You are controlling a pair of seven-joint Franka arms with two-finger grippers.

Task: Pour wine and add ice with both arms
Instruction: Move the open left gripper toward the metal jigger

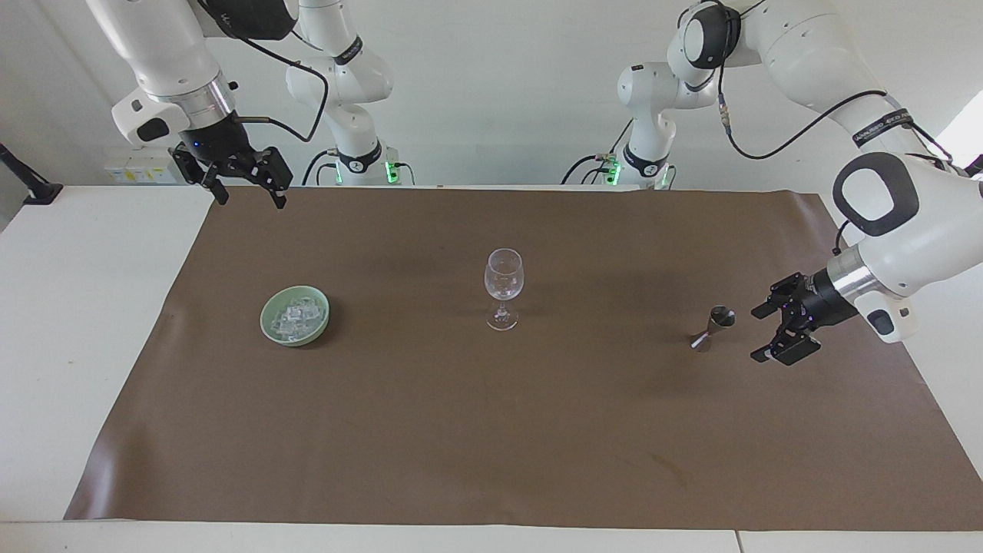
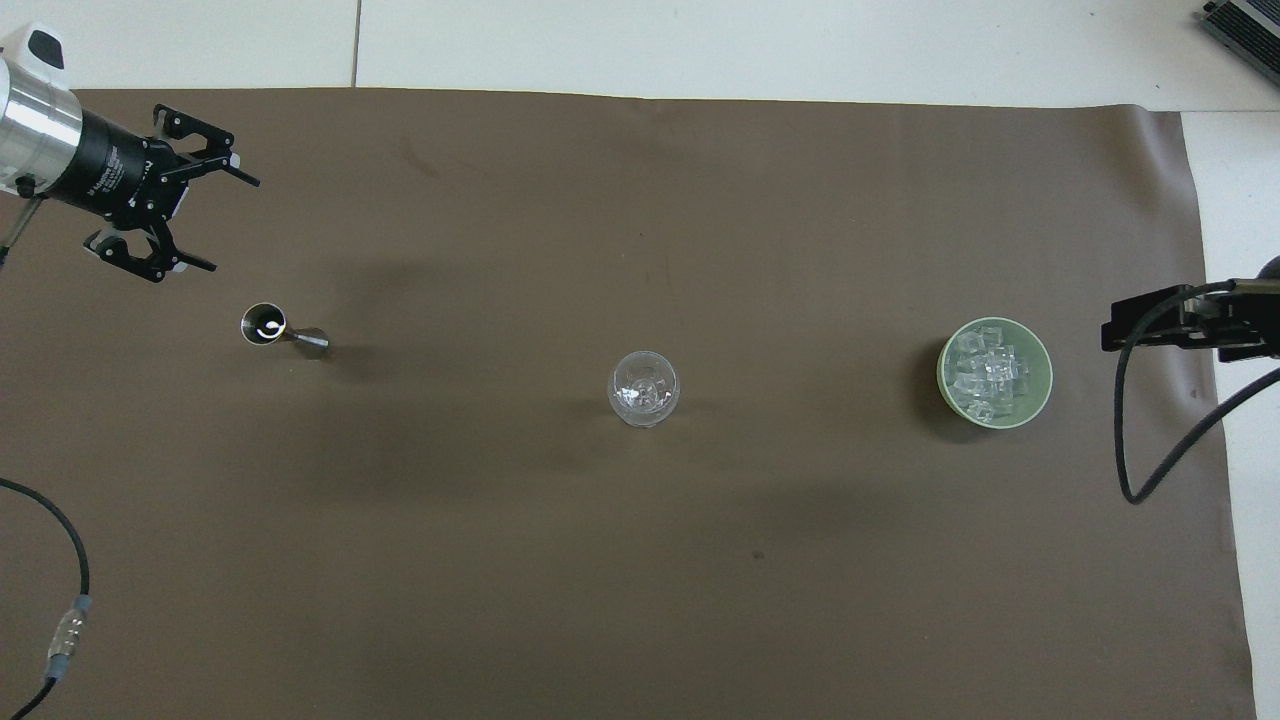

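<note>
Right pincer point(image 1: 244, 187) hangs high over the right end of the brown mat point(image 1: 491, 430), fingers spread, holding nothing; this arm waits, probably parked clear until ice is needed. Below it, nearer the middle of the mat, the pale green bowl point(image 1: 295, 316) sits toward the right arm's end with the ice point(image 1: 296, 319) heaped inside, easy reach for that arm. Wine glass point(image 1: 503, 298) stands upright mid-mat, looks empty, placed between the two arms so both can get to it. Metal jigger point(image 1: 712, 328) stands upright toward the left arm's end, a glint in its cup in the overhead view; cannot tell if that is liquid. Left pincer point(image 1: 774, 330) hovers well above the desk, a little off from the jigger on the side away from the glass, turned sideways with fingers wide apart, gripping nothing, not touching. Judging by that pose, it is lining up for a side grasp on the jigger's waist. No pour, no ice moved yet.
</note>
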